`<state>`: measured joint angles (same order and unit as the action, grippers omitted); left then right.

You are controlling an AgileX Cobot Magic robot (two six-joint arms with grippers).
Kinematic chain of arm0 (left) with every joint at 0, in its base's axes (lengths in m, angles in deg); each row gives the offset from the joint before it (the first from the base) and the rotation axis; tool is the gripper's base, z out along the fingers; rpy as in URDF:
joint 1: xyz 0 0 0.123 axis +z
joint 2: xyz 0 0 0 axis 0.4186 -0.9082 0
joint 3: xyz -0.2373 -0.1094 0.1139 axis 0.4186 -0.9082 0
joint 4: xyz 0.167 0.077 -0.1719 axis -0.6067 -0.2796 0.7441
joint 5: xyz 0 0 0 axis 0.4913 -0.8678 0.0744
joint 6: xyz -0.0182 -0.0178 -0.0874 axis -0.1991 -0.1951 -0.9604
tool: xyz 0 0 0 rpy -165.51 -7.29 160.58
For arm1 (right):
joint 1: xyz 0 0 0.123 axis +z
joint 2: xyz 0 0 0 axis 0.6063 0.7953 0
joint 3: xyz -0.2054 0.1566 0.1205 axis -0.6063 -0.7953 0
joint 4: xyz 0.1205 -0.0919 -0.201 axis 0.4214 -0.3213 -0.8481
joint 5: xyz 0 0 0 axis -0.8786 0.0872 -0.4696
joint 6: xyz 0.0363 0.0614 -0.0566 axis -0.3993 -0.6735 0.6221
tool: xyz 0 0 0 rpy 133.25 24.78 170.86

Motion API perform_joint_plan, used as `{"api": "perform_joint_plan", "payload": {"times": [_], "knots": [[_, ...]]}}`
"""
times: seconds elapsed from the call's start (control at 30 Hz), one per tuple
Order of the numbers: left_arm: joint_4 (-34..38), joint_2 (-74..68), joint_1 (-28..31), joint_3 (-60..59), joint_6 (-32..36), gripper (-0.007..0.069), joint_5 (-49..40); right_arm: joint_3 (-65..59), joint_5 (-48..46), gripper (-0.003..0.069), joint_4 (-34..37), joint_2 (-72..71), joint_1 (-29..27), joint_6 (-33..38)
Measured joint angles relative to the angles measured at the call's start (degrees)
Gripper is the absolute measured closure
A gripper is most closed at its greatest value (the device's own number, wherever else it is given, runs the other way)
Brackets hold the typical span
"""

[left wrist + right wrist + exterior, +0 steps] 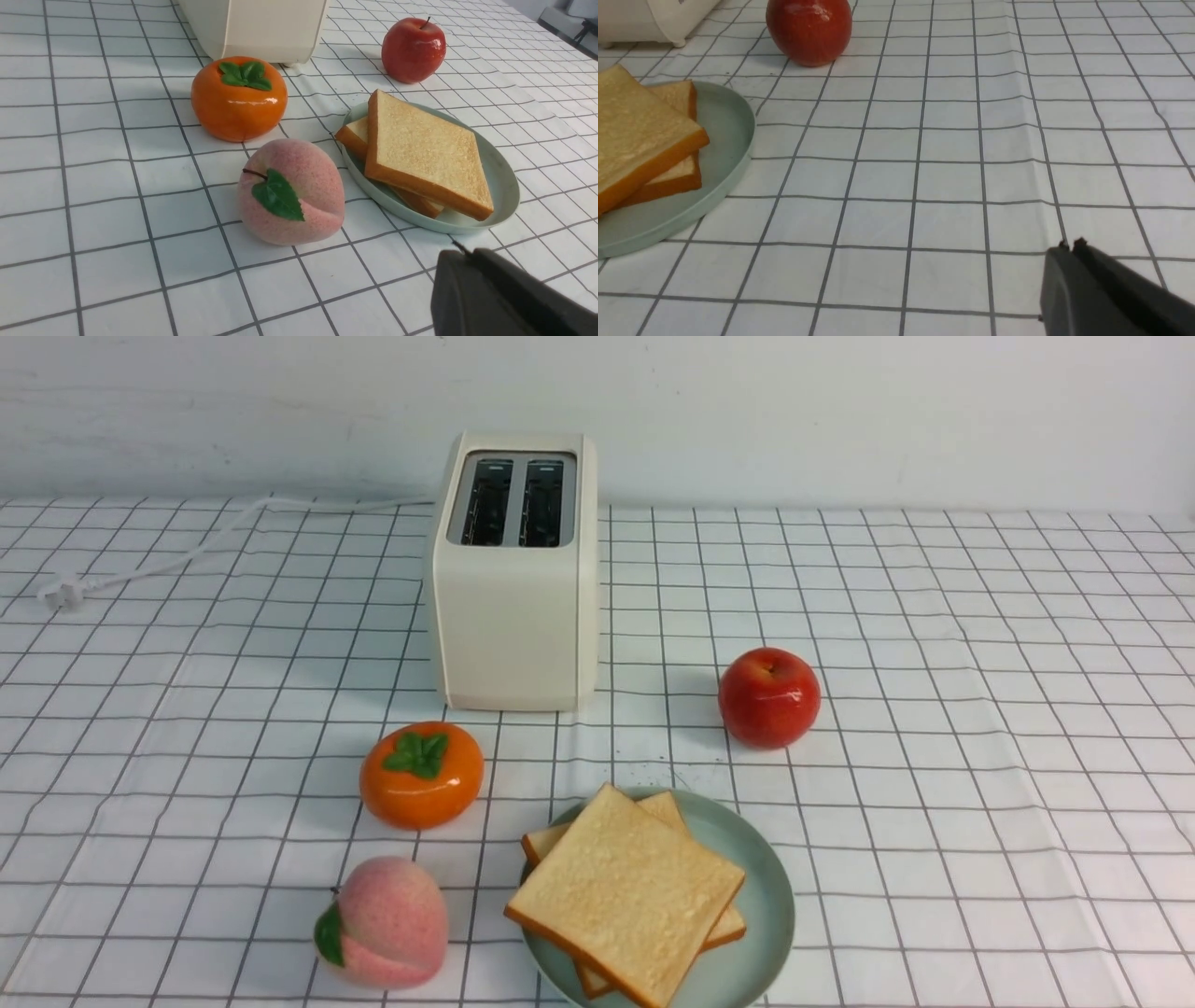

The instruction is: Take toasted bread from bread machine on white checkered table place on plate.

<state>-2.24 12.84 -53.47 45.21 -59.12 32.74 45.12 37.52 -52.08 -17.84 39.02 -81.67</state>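
Toasted bread (624,894): two slices stacked on the plate (766,887), lower slice mostly covered; plate's near rim cut off in front view. Bread machine (513,616): slots dark, interior unclear. My left gripper (460,249) and right gripper (1069,245): fingers pressed together, holding nothing, bodies cropped; absent from front view.

No readable text, label, brand, number or sign appears in any view. The toaster (513,607) shows plain cream faces. The plate (761,905) is unmarked.
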Motion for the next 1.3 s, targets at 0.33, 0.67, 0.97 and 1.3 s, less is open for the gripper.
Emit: {"api": "perform_joint_plan", "payload": {"times": [0.33, 0.67, 0.97, 1.3], "knots": [[0.0, 0.0, 0.0, 0.0, 0.0, 0.0627, -0.3, 0.0, 0.0, 0.0671, 0.0, 0.0, 0.0, 0.0], [0.0, 0.0, 0.0, 0.0, 0.0, 0.0619, -0.4, 0.0, 0.0, 0.0668, 0.0, 0.0, 0.0, 0.0], [1.4, 0.0, 4.5, -4.0, 0.1, 0.0617, 10.5, 0.0, 0.0, 0.0661, 0.0, 0.0, 0.0, 0.0], [4.2, 1.9, 22.3, -9.4, 2.5, 0.0615, 17.8, 0.0, 0.1, 0.0655, 0.0, 0.0, 0.0, 0.0]]}}
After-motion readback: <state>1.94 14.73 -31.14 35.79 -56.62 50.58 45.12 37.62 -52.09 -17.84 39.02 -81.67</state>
